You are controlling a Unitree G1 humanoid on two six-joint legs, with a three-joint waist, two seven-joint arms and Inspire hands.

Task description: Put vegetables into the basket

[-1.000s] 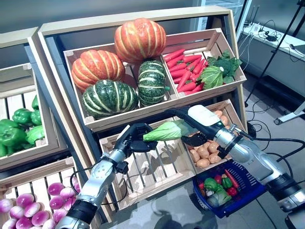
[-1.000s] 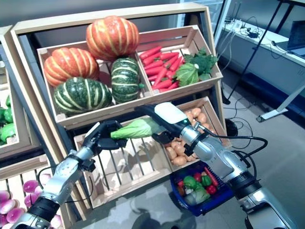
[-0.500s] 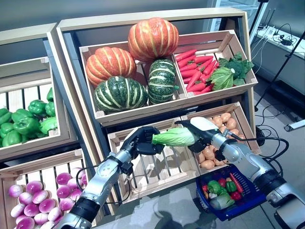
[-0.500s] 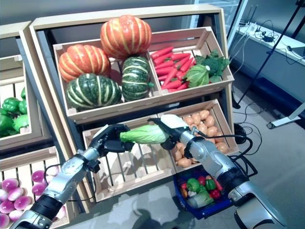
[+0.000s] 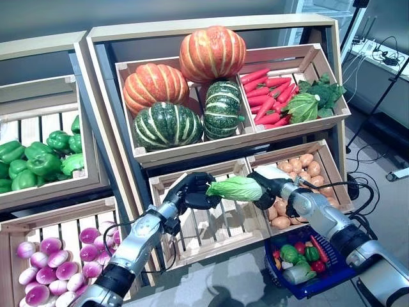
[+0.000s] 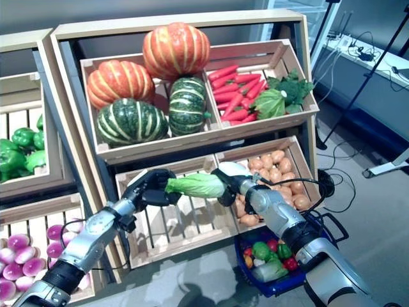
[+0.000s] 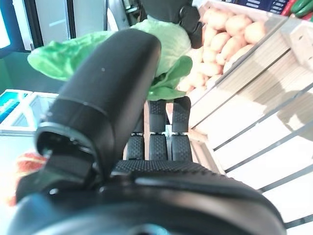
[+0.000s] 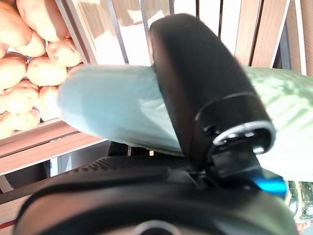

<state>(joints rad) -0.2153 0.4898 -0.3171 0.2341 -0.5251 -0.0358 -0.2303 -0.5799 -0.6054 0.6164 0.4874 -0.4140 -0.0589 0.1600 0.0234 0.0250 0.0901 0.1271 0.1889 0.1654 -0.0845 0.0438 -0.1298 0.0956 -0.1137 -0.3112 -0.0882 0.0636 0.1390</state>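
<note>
A green cabbage (image 5: 234, 188) is gripped at both ends by the left robot hand (image 5: 193, 191) and right robot hand (image 5: 269, 188); the left should be released before the basket (image 5: 332, 274) is approached.

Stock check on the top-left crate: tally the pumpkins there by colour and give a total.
Orange pumpkins: 2
Green striped pumpkins: 2
Total: 4

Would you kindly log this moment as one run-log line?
phase: handover | cabbage: held between both hands over empty crate | left hand: gripping | right hand: gripping | basket: below right arm, partly filled
</note>
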